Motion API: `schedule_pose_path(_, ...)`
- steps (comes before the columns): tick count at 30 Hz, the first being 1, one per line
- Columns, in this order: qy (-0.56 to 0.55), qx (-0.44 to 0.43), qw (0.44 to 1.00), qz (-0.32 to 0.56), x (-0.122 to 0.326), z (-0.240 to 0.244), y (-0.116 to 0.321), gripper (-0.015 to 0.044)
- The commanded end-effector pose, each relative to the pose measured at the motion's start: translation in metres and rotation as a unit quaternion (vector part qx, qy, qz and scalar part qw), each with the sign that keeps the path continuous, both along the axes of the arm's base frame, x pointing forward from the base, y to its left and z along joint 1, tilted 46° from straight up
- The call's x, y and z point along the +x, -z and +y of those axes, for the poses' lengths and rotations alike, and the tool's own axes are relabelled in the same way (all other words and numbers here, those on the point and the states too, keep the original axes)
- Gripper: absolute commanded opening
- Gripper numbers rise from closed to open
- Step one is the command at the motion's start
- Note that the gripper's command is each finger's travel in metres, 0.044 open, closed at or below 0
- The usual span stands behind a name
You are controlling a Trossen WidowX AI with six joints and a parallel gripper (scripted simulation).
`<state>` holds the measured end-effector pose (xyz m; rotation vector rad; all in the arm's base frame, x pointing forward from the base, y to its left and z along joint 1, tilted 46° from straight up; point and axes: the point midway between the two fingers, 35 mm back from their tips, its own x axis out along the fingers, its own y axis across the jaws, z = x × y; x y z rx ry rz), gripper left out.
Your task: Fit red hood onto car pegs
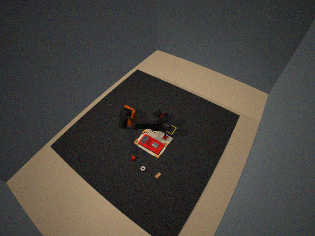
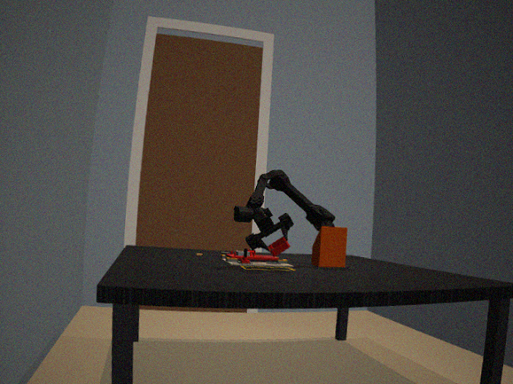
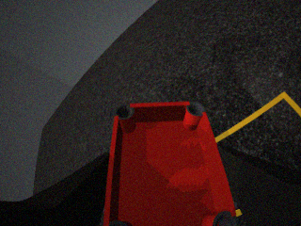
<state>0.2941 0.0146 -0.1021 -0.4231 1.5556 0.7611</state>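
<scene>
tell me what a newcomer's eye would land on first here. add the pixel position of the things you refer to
Probably the bright red car chassis (image 1: 148,142) (image 2: 263,257), lying in its pale jig (image 1: 151,151) with orange corners on the dark table. Next, the red hood (image 2: 278,246) (image 3: 162,160), held tilted in the jaws above the table and filling much of the wrist view. In the exterior view, the orange block (image 2: 332,247) at the arm's base and the tall brown door (image 2: 201,144) behind also stand out.

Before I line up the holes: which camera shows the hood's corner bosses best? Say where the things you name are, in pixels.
The wrist view: it looks into the hood (image 1: 162,115) (image 2: 278,245) (image 3: 160,160), with two bosses whole and two cut by the frame. The exterior view shows a small tilted red block; the top view, a red sliver beside the arm.
</scene>
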Motion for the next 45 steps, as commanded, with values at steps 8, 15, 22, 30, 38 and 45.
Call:
schedule_pose_path(8,0.135,-0.018,0.990,0.024,-0.0001,0.0004,0.0001,0.0000)
schedule_pose_path(15,0.223,-0.031,0.973,0.039,-0.0001,0.0003,0.0001,0.0000)
schedule_pose_path(22,0.309,-0.043,0.948,0.054,-0.0001,0.0003,0.0001,0.0000)
schedule_pose_path(30,0.395,-0.056,0.915,0.069,0.0000,0.0003,0.0001,0.0000)
schedule_pose_path(38,0.476,-0.068,0.873,0.083,-0.0001,-0.0009,0.0007,0.0000)
schedule_pose_path(45,0.566,-0.081,0.815,0.098,-0.0004,-0.0039,0.0021,0.0000)
